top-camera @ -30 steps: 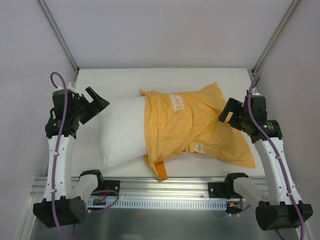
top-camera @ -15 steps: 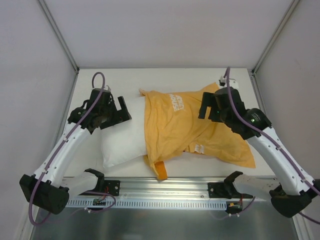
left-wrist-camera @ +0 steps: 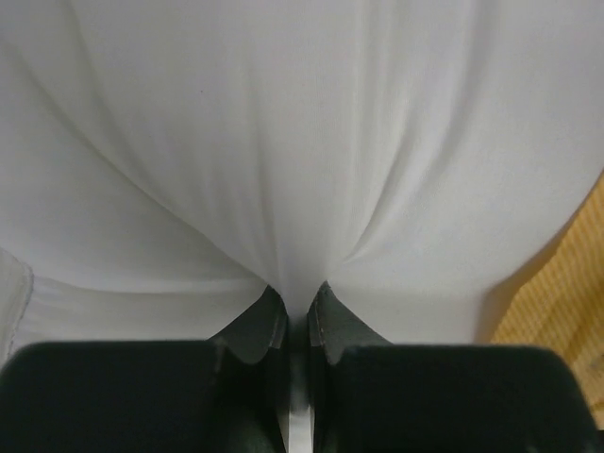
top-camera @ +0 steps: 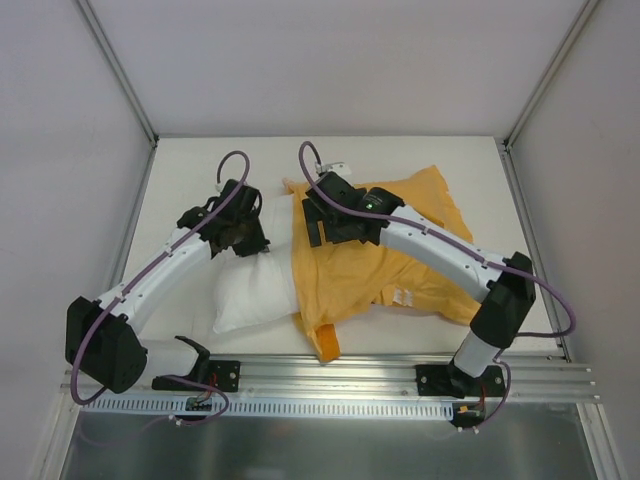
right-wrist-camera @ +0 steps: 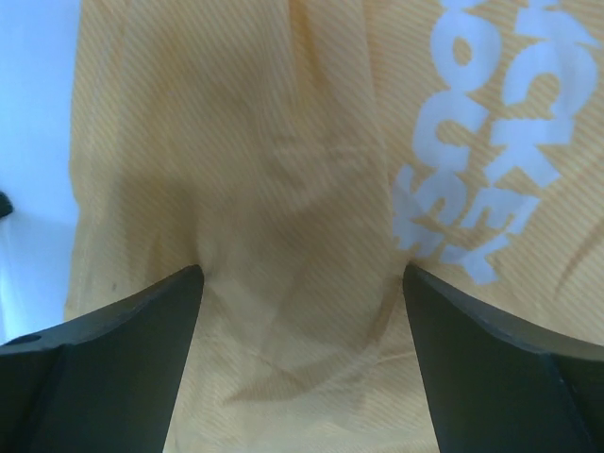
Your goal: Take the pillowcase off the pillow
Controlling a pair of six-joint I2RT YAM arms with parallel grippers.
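Just one pillow (top-camera: pixel 250 290) lies partly inside one pillowcase (top-camera: pixel 375 260). Left end effector (left-wrist-camera: pixel 299 302) pinches the pillow; right end effector (right-wrist-camera: pixel 302 283) hangs wide over the pillowcase.

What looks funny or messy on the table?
The pillowcase sits crooked and wrinkled. It covers only part of the pillow, whose white end sticks out bare on the left. The left gripper pinches the pillow's fabric into a little pucker. Nothing looks torn or spilled.
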